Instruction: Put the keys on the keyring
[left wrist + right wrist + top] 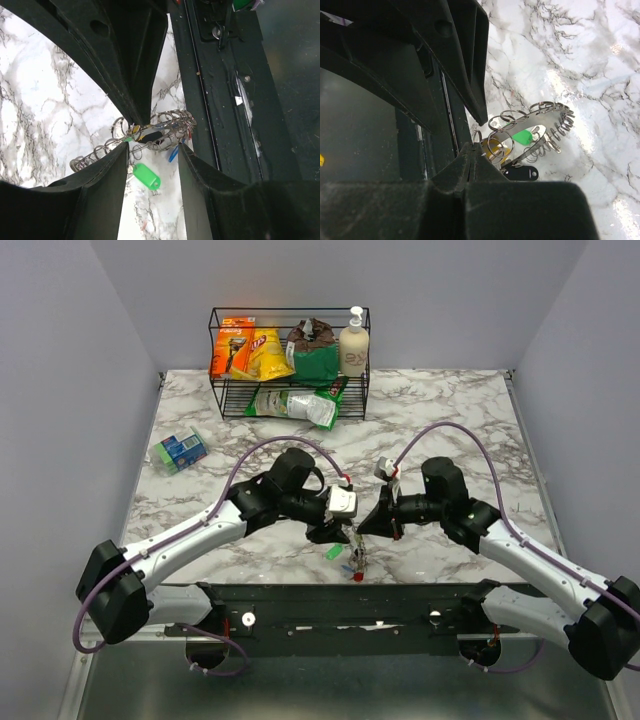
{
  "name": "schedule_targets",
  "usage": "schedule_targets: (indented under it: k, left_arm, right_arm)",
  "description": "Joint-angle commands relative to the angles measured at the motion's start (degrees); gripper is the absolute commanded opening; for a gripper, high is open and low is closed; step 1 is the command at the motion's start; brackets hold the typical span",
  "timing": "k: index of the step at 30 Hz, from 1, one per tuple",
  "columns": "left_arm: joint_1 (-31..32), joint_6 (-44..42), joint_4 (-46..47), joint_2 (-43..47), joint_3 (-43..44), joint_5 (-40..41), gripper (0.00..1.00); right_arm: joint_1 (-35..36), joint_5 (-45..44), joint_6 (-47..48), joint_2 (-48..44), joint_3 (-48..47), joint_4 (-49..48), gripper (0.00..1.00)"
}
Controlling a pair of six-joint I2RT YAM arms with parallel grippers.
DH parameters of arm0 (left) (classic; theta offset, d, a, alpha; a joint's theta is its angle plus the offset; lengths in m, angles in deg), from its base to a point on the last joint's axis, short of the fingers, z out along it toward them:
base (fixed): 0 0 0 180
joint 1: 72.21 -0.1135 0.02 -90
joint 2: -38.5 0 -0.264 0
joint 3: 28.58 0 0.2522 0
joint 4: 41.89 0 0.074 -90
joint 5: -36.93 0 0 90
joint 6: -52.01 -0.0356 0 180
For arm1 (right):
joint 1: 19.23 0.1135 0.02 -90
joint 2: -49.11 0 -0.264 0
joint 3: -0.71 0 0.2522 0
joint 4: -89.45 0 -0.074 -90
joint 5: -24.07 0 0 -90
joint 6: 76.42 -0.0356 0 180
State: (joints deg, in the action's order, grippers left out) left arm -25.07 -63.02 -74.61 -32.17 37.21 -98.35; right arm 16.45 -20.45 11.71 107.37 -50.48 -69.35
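The keyring [172,120], a silvery wire loop strung with many small split rings, hangs from my right gripper above the table, close to the near edge. It also shows in the right wrist view [547,107] and the top view [356,558]. On it hang a green tag [146,176], a blue key [173,154], a yellow tag [498,148] and a black tag [520,173]. A red key [357,577] hangs at the ring's lower end. My left gripper [150,152] is open, its fingers either side of the ring. My right gripper [472,150] is shut, pinching the ring's upper end.
A black wire rack [288,360] with snack bags and a lotion bottle stands at the back. A blue-green box [179,450] lies at the left. The dark mounting rail [340,605] runs just past the table's near edge, beside the keyring.
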Motion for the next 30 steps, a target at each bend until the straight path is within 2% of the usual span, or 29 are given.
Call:
schedule_targets:
  k: [1, 19, 26, 28, 30]
  left_arm:
    - [0.59, -0.80, 0.42, -0.69, 2.11, 0.19, 0.51]
    - [2.17, -1.07, 0.77, -4.47, 5.18, 2.30, 0.34]
    - [2.26, -2.82, -1.95, -6.05, 7.12, 2.47, 0.16]
    - [2.26, -3.17, -3.10, -6.14, 7.38, 2.56, 0.16]
    - [2.17, -3.79, -3.80, -5.97, 7.47, 3.08, 0.22]
  right_arm:
    - [0.26, 1.02, 0.37, -1.57, -1.07, -0.67, 0.01]
    - [0.18, 1.55, -0.07, -2.54, 0.08, -1.73, 0.01]
    - [0.18, 1.20, -0.15, -2.89, 0.25, -1.90, 0.01]
    - [0.18, 1.20, -0.15, -3.06, 0.25, -1.99, 0.01]
    - [0.18, 1.20, -0.15, -2.98, 0.34, -1.91, 0.01]
